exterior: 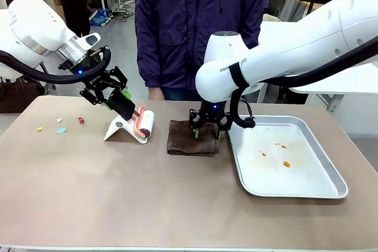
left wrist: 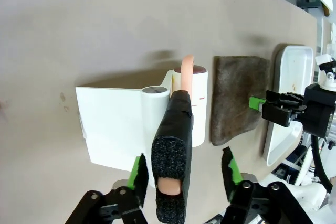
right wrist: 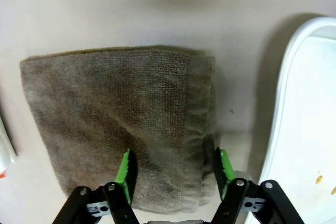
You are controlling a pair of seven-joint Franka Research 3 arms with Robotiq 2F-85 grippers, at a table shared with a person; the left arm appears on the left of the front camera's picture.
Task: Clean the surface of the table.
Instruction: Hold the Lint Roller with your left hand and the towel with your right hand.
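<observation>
Front view: the table (exterior: 118,193) spans the whole foreground, beige-brown, with a person (exterior: 195,22) in a dark jacket at its far edge. Small coloured scraps (exterior: 61,130) lie far left. The left gripper (exterior: 118,100) sits around the handle of a lint roller (exterior: 143,124), which rests on a white stand (exterior: 117,129). The right gripper (exterior: 207,134) is tips-down on a brown cloth (exterior: 183,143), just beside a metal tray (exterior: 307,175) with orange spots. Left wrist view: the black foam handle (left wrist: 173,129) lies between the fingers. One pad (left wrist: 139,170) is against it and the other stands clear, so the jaws are released, not clamped. Right wrist view: the right gripper (right wrist: 173,169) has its jaws spread, unclenched, with its tips on the near edge of the cloth (right wrist: 105,103). Bare tabletop (right wrist: 131,9) lies beyond.
</observation>
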